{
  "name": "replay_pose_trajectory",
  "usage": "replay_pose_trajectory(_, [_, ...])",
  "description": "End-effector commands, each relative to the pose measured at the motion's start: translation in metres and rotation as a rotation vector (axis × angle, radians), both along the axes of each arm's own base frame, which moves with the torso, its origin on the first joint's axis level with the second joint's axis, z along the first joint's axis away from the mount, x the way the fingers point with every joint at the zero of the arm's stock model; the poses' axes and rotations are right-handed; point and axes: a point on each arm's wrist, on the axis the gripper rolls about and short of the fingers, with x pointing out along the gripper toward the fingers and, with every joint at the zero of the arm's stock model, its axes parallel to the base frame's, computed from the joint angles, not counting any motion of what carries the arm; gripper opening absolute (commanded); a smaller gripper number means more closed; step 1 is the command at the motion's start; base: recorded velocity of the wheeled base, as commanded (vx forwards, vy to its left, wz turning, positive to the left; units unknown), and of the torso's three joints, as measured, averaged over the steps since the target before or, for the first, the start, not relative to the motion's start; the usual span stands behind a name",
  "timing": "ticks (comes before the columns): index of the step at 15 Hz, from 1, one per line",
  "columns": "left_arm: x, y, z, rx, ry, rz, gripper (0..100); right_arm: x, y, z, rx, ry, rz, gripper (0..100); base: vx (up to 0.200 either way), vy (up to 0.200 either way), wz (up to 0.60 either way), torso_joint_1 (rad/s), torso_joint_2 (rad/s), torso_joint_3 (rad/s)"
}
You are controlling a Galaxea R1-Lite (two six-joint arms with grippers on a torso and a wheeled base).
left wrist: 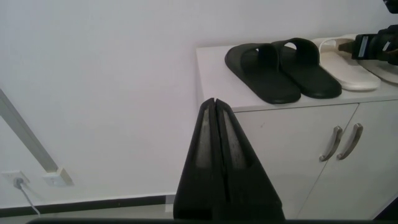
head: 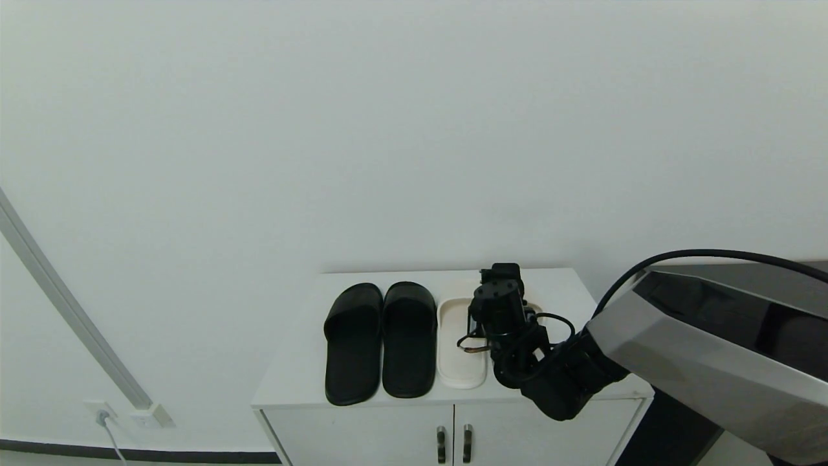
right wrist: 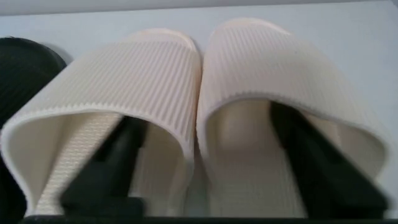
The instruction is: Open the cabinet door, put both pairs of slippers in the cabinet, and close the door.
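On top of the white cabinet (head: 294, 375) a black pair of slippers (head: 380, 340) lies beside a cream pair of slippers (head: 458, 353). My right gripper (head: 499, 291) is down over the cream pair. In the right wrist view its open fingers (right wrist: 112, 168) reach under the straps, one inside each cream slipper (right wrist: 161, 81), with the two inner strap walls between them. My left gripper (left wrist: 214, 106) is shut on nothing, off to the cabinet's left and above its top. Both cabinet doors (left wrist: 286, 149) are closed.
Two metal door handles (head: 454, 444) sit side by side at the cabinet's front middle. A white wall stands right behind the cabinet. A slanted grey rail (head: 65, 304) and a wall socket with a cable (head: 100, 411) are to the left.
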Motion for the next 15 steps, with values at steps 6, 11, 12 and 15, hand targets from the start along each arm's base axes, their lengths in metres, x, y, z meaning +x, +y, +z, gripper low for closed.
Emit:
replay_pose_trajectory(6, [0.0,0.0,0.0,-0.001,0.001,0.0,0,-0.002,-0.001,0.005,-0.001,-0.007,0.003,0,0.0,0.0,0.0,0.0,0.0,0.0])
replay_pose_trajectory(11, [0.0,0.0,0.0,-0.006,0.001,-0.001,0,-0.031,-0.025,0.054,0.014,-0.055,0.12,0,0.0,0.0,0.0,0.0,0.0,0.0])
replay_pose_trajectory(12, [0.0,0.0,0.0,-0.006,0.001,0.0,0,-0.036,-0.029,0.059,0.013,-0.065,0.144,0,0.0,0.0,0.0,0.0,0.0,0.0])
replay_pose_trajectory(15, [0.0,0.0,0.0,-0.006,0.001,0.0,0,-0.076,-0.059,0.094,0.006,-0.119,0.337,0,0.0,0.0,0.0,0.0,0.0,0.0])
